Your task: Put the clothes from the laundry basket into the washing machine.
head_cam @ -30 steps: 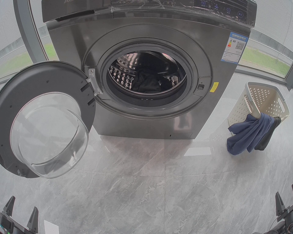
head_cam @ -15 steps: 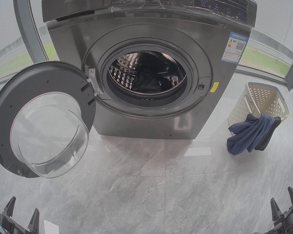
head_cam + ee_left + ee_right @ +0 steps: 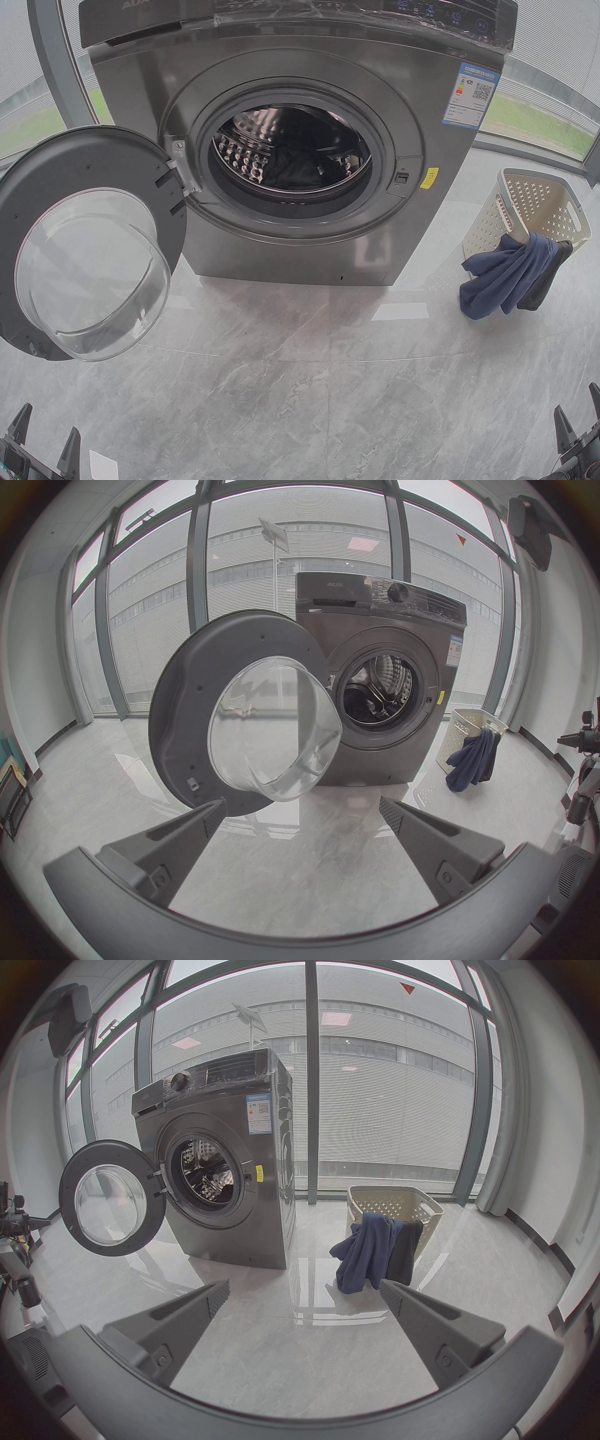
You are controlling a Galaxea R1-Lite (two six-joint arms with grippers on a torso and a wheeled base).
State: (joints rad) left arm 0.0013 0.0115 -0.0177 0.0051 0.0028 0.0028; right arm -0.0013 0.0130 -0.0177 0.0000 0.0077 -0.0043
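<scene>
The grey washing machine (image 3: 431, 156) stands ahead with its round door (image 3: 94, 162) swung open to the left. A dark garment (image 3: 294, 169) lies inside the drum. On the floor to the right is the cream laundry basket (image 3: 540, 200), with a blue cloth (image 3: 500, 278) and a black cloth (image 3: 547, 275) draped over its front rim. My left gripper (image 3: 44, 431) is low at the near left, open and empty. At the near right, my right gripper (image 3: 578, 412) is also open and empty, well short of the basket (image 3: 400, 1200) and the blue cloth (image 3: 365, 1250).
The open door (image 3: 187, 717) juts out over the floor in front of the left gripper (image 3: 301, 804). Grey tiled floor (image 3: 325, 387) stretches between me and the machine. Glass window walls stand behind the machine and the basket.
The whole head view has shifted a little to the left, so the camera moved. The right gripper edged slightly in from the right edge a second ago. Clothes and basket are unchanged.
</scene>
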